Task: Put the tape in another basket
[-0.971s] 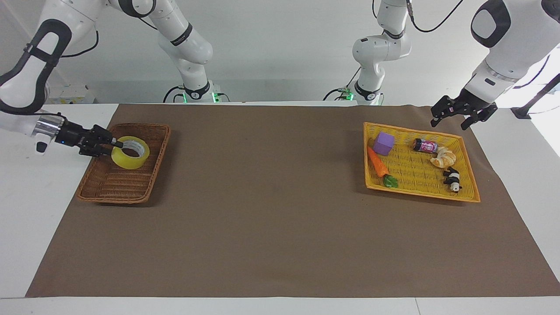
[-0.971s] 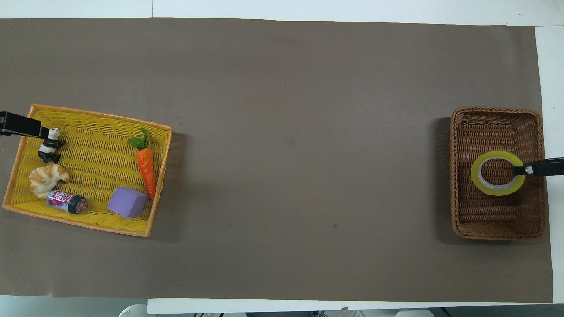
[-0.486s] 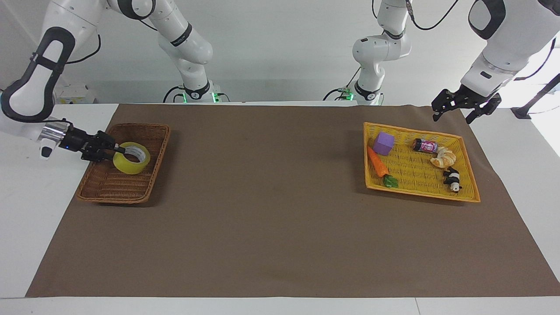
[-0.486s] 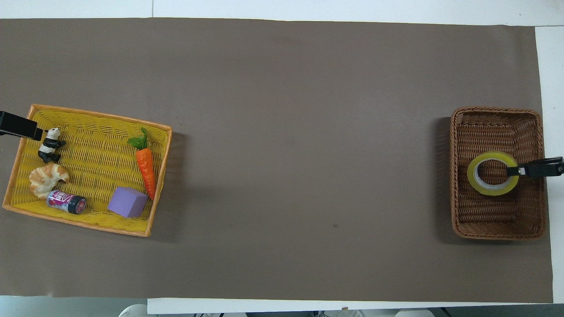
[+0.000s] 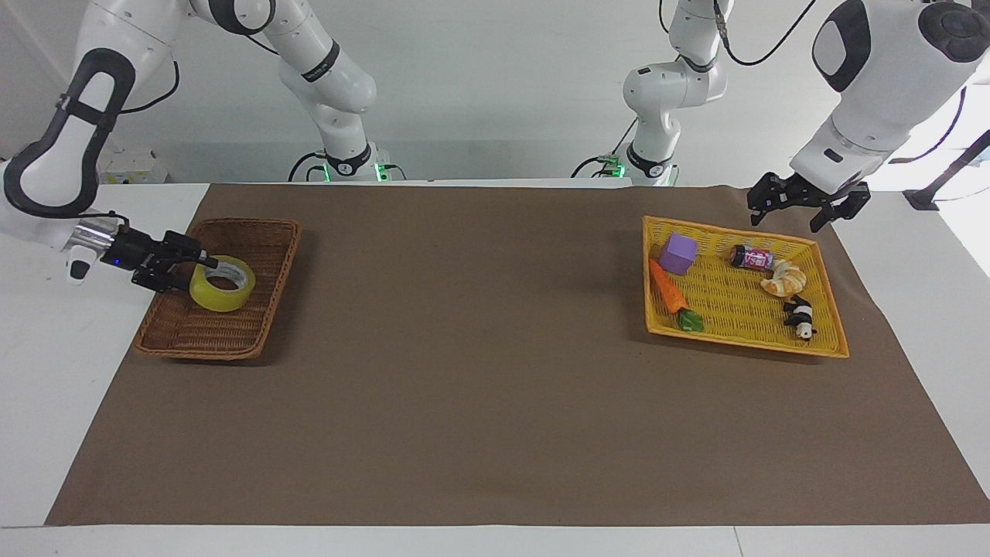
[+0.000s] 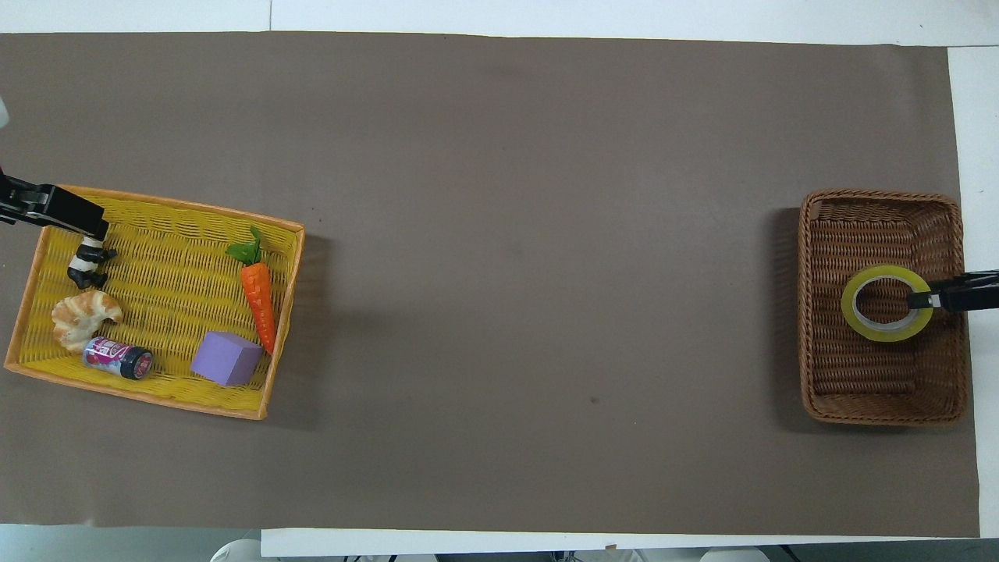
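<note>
At the right arm's end of the bench, on the brown paper mat [image 5: 479, 387]:

1. Rectangular brown woven wicker basket [image 5: 209, 331] with raised, sloping sides. This is the destination.
2. Wide roll of translucent yellow packing tape with a white core [image 5: 224, 297], still tilted in the basket about midway along it, close to the wall at the bench's end.
3. My right jaws come in low over that end wall and reach onto the roll's rim, with a tip showing at the ring's hole in the overhead view. They are opening and no longer grip the roll.

At the left arm's end of the bench:

4. Flat yellow-orange woven tray [image 5: 735, 305] holding a purple foam cube [image 5: 678, 254], an orange toy carrot with green leaves [image 5: 667, 288], a small printed can on its side [image 5: 752, 257], a toy croissant [image 5: 784, 278] and a black-and-white panda figure [image 5: 799, 317].
5. My left jaws hang parted and empty over the tray's corner farthest from the robots. That arm waits.

Step in hand, as I judge it: release and withdrawal, though the roll is not yet settled on the wicker.

- I should part the right jaws fully before moving, so neither tip drags the ring.
- I should lift straight up until clear of the roll and the basket wall, and only then pull away toward the bench's end.
- Risk: a tip caught inside the ring could tilt the roll further or tug the light basket.
</note>
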### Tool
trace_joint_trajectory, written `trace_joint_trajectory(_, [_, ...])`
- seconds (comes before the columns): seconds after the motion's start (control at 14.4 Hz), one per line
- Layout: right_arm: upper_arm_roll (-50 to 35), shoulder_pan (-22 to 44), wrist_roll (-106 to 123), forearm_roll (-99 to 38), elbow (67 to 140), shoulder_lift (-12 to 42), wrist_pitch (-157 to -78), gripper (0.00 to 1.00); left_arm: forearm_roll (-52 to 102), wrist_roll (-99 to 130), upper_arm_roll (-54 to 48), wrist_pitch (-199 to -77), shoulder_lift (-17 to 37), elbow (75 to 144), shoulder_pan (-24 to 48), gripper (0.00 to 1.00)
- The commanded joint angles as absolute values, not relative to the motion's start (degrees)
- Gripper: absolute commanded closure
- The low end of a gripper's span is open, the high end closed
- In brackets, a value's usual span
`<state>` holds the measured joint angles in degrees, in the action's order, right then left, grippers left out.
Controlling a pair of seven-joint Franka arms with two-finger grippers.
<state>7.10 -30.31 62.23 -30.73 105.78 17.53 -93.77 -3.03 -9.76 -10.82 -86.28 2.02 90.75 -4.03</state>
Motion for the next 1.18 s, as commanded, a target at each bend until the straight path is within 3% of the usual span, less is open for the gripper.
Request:
trace_joint_trajectory(0.0, [6.42, -28.49, 62.75, -26.99, 104.86, 14.07, -95.00, 0.00, -4.04, -10.20, -11.51, -84.73, 4.13, 88.59, -4.57, 0.00])
trace_joint_trajectory(0.35, [6.24, -25.93, 61.09, -20.41, 102.58, 9.06, -96.85, 0.00, -3.96, -10.02, -11.34, -86.57, 3.43, 88.94, -4.75, 0.00])
trace_joint_trajectory(0.69, [6.24, -17.51, 46.97, -8.98, 99.23, 2.31, -95.98, 0.00, -3.96, -10.02, -11.16, -86.40, 3.25, 89.03, -5.01, 0.00])
trace_joint_trajectory(1.11, [6.15, -12.74, 22.97, -3.34, 96.34, -5.62, -85.55, 0.00, -3.87, -10.02, -10.90, -86.05, 1.94, 89.03, -5.01, 0.00])
